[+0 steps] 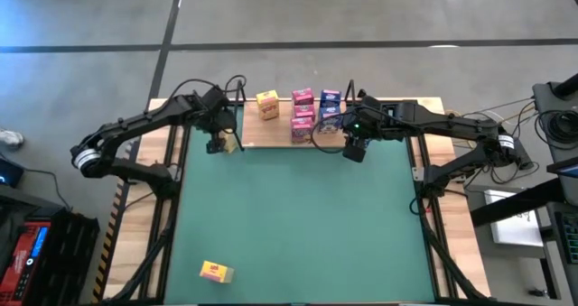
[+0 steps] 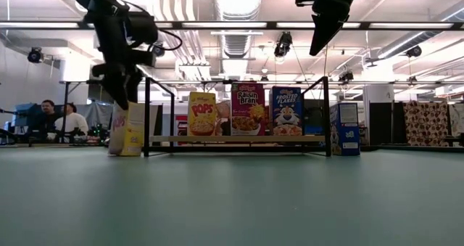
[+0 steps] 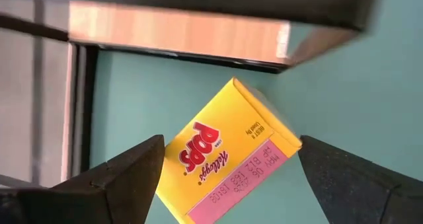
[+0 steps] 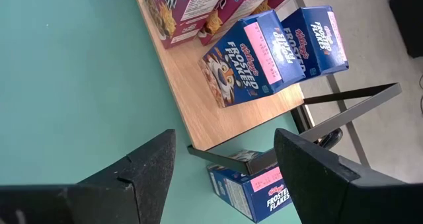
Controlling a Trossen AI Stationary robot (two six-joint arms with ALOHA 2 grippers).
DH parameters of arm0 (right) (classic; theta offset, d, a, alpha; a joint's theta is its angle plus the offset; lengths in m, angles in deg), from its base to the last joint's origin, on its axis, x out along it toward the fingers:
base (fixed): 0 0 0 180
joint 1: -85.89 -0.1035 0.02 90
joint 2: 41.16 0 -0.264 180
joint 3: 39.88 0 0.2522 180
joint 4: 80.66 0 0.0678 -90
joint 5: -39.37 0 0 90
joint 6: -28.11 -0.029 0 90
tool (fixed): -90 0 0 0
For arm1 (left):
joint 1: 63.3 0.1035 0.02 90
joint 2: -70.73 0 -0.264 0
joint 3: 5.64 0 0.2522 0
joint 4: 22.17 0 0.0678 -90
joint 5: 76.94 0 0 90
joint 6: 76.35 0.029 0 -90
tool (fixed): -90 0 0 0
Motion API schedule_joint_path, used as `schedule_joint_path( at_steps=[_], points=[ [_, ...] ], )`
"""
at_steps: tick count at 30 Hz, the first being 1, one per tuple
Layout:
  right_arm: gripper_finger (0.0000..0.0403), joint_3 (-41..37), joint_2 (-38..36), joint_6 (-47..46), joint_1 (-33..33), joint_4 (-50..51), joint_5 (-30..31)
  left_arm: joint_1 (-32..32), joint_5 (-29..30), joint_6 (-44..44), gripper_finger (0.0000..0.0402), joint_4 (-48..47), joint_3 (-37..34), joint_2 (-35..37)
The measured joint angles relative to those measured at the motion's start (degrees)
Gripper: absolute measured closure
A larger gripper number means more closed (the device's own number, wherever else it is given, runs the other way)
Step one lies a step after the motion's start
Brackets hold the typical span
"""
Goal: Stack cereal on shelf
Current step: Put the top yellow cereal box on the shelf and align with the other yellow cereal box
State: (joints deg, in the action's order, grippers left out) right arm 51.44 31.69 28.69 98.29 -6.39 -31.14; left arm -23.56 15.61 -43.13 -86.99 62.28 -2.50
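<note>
In the high view we see the shelf [image 1: 280,142] lying along the far edge of the green table [image 1: 298,216], in the upper middle of the frame. Our left gripper [image 1: 219,144] hangs over the table just outside the shelf's left end with its jaws spread wide, gripping nothing; in the left wrist view a yellow Pops box [image 3: 228,158] stands free between the two fingers [image 3: 115,184], on the green surface just beside the wooden edge. In the low view that box [image 2: 127,130] stands at the left of the frame, just outside the shelf's black wire upright. Our right gripper [image 1: 354,150] hovers by the shelf's right end, jaws partly apart and empty; its wrist view looks down on two Frosted Flakes boxes [image 4: 248,57] upright on the board and a third blue box [image 4: 254,191] on the table beyond the end upright. In the low view, a second Pops box [image 2: 202,114], a Raisin Bran box [image 2: 248,109] and a Frosted Flakes box show along the shelf. One more yellow box [image 1: 217,272] lies well apart, in the lower left of the high view. People sit in the room behind, at the left of the low view.
</note>
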Motion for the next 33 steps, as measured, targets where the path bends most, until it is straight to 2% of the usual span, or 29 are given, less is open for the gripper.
schedule_joint_path(
  at_steps=[6, 13, 20, 28, 33],
  points=[
    [0.0158, 0.0, 0.01, -0.02, -0.01, 0.01, 0.01, -0.87, -0.27, -1.29, 0.0073, -0.66, -0.2, 1.59],
    [0.0158, 0.01, -0.01, -0.07, -0.01, 0.01, 0.0, -0.95, 0.6, 10.55, 0.0074, 0.77, -0.38, 3.14],
    [0.0158, 0.0, 0.0, -0.03, -0.01, 0.01, -0.01, -0.93, 1.08, 14.53, 0.0074, 1.73, -0.19, 3.1],
    [0.0158, 0.0, 0.01, 0.0, 0.0, 0.01, -0.01, -0.46, 4.44, 21.48, 0.0074, 1.69, -0.31, 1.03],
    [0.0158, 0.01, 0.01, 0.0, 0.0, 0.01, 0.0, 0.85, 4.43, 21.51, 0.0074, 1.76, -0.31, -2.05]
  ],
)
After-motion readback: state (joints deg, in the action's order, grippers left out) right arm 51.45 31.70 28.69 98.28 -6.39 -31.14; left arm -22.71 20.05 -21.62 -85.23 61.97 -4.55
